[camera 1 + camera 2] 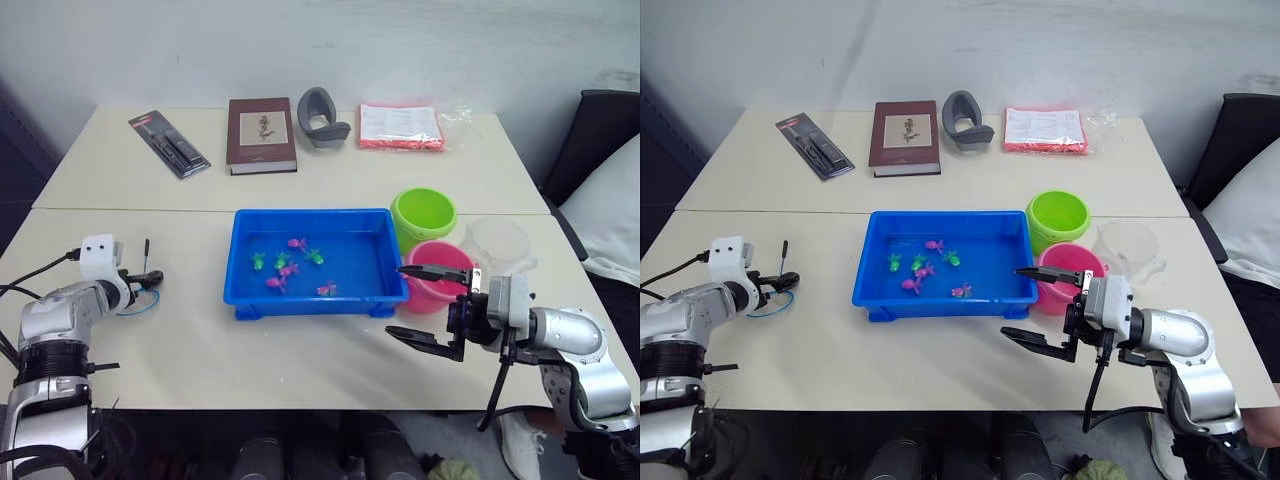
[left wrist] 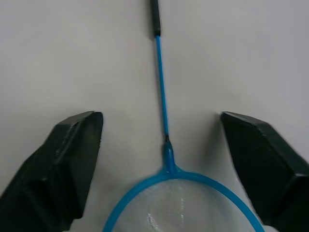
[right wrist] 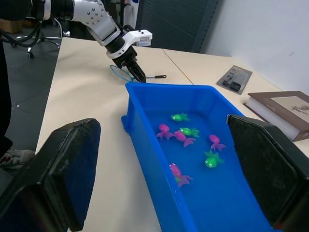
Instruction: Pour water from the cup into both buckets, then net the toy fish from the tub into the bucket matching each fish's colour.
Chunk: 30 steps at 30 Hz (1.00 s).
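Note:
The blue tub (image 1: pixel 243 300) sits mid-table and holds water and several toy fish, pink (image 1: pixel 297 243) and green (image 1: pixel 258 262). The green bucket (image 1: pixel 423 213) and the pink bucket (image 1: pixel 445 290) stand at its right end, with the clear cup (image 1: pixel 498 243) to their right. The net (image 2: pixel 183 203) lies flat on the table at the left, its black handle (image 2: pixel 154 17) pointing away. My left gripper (image 1: pixel 148 282) is open just above it, one finger (image 2: pixel 72 159) on each side of the hoop's neck. My right gripper (image 1: pixel 396 300) is open and empty by the tub's near right corner, in front of the pink bucket.
Along the back of the table lie a black packaged item (image 1: pixel 168 143), a brown book (image 1: pixel 261 135), a grey curved object (image 1: pixel 320 118) and a pink packet (image 1: pixel 400 127). A dark chair with a person in a white top on it stands at the right.

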Each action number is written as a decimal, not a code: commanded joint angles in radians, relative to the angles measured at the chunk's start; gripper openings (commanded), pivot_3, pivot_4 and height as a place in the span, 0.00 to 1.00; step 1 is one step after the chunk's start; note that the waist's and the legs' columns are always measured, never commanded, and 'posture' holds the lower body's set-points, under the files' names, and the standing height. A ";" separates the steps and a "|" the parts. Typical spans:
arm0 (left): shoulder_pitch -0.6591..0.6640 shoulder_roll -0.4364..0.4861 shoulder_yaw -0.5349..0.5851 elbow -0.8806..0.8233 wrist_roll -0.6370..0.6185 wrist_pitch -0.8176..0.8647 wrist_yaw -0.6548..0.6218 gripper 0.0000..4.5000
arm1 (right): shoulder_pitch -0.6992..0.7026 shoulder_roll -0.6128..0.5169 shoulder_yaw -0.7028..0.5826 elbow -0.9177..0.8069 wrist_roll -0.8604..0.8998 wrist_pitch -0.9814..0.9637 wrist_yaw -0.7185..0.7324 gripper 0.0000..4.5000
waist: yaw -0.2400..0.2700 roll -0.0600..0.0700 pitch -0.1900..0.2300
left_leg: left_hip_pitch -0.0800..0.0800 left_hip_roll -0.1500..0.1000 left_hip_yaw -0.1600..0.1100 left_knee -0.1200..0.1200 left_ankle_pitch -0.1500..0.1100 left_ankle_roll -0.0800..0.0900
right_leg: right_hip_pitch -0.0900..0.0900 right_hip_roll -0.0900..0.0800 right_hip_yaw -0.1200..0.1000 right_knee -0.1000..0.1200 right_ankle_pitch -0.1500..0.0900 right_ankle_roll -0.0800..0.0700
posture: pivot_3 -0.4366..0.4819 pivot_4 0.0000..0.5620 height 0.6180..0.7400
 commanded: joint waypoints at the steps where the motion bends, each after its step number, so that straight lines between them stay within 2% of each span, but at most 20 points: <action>1: -0.033 -0.013 -0.024 0.119 0.034 -0.040 -0.055 0.52 | 0.020 -0.009 -0.016 -0.056 0.001 -0.011 -0.019 1.00 | 0.004 0.000 0.000 | 0.000 0.000 0.000 0.000 0.000 0.000 | 0.000 0.000 0.000 0.001 0.000 0.000 | 0.48 0.27 1.00; 6: -0.037 -0.003 -0.045 0.144 0.056 -0.023 -0.137 0.04 | 0.028 -0.021 -0.024 -0.072 0.008 -0.001 -0.028 1.00 | 0.019 0.002 -0.001 | 0.001 -0.001 0.000 0.000 0.001 -0.001 | 0.000 0.000 0.000 0.002 0.000 0.000 | 0.48 0.27 1.00; 7: -0.020 0.009 -0.037 0.118 0.050 -0.016 -0.157 0.02 | 0.027 -0.024 -0.026 -0.077 0.011 0.004 -0.032 1.00 | 0.021 0.002 -0.001 | 0.001 -0.001 0.000 0.000 0.001 -0.001 | 0.000 -0.001 0.000 0.002 0.000 0.000 | 0.48 0.27 1.00; 11: 0.071 0.045 0.040 -0.050 -0.007 -0.092 -0.257 0.02 | 0.017 -0.040 -0.035 -0.109 0.029 0.044 -0.061 1.00 | 0.017 0.003 -0.001 | 0.000 -0.001 0.000 0.000 0.000 0.000 | 0.000 -0.001 0.000 0.001 0.000 0.000 | 0.48 0.27 1.00; 14: 0.192 0.104 0.145 -0.291 -0.093 -0.242 -0.437 0.02 | -0.014 -0.075 -0.034 -0.179 0.094 0.181 -0.117 1.00 | 0.002 0.000 0.000 | -0.002 0.000 0.000 0.000 0.000 0.000 | -0.002 -0.001 0.000 0.000 0.000 0.000 | 0.48 0.27 1.00; 15: 0.233 0.131 0.162 -0.373 -0.114 -0.306 -0.527 0.02 | -0.055 -0.107 -0.025 -0.209 0.118 0.296 -0.177 1.00 | -0.003 -0.002 0.001 | -0.002 0.001 -0.001 0.000 0.000 0.000 | -0.002 -0.001 -0.001 -0.001 0.000 0.000 | 0.48 0.27 1.00; 17: 0.295 0.168 0.169 -0.480 -0.135 -0.402 -0.660 0.02 | -0.125 -0.150 -0.007 -0.241 0.135 0.460 -0.267 1.00 | -0.008 -0.002 0.001 | -0.003 0.001 -0.002 0.000 0.000 -0.001 | -0.002 -0.001 -0.001 -0.001 -0.001 -0.001 | 0.48 0.27 1.00; 19: 0.352 0.218 0.159 -0.577 -0.165 -0.524 -0.848 0.02 | -0.235 -0.187 0.036 -0.244 0.197 0.626 -0.295 1.00 | -0.009 0.001 0.001 | -0.002 0.001 -0.002 0.000 -0.003 -0.005 | -0.002 -0.003 -0.001 -0.001 -0.001 -0.002 | 0.48 0.27 1.00; 22: 0.375 0.309 0.095 -0.676 -0.208 -0.506 -1.028 0.02 | -0.376 -0.202 0.088 -0.222 0.317 0.816 -0.275 1.00 | -0.007 0.008 0.002 | -0.002 0.001 -0.002 -0.001 -0.003 -0.004 | -0.002 -0.003 -0.002 -0.002 -0.002 -0.004 | 0.48 0.27 1.00; 25: 0.328 0.366 -0.030 -0.778 -0.216 -0.443 -1.120 0.02 | -0.508 -0.188 0.158 -0.176 0.392 0.986 -0.265 1.00 | -0.005 0.010 0.003 | -0.003 0.002 -0.003 -0.002 -0.001 0.000 | -0.003 -0.003 -0.004 -0.001 -0.003 -0.006 | 0.48 0.27 1.00; 30: 0.175 0.286 -0.224 -0.890 -0.227 -0.283 -1.074 0.02 | -0.641 -0.113 0.261 -0.110 0.422 1.140 -0.269 1.00 | -0.006 0.010 0.004 | -0.006 0.001 -0.003 0.000 -0.001 0.004 | -0.003 -0.003 -0.005 -0.002 -0.002 -0.004 | 0.48 0.27 1.00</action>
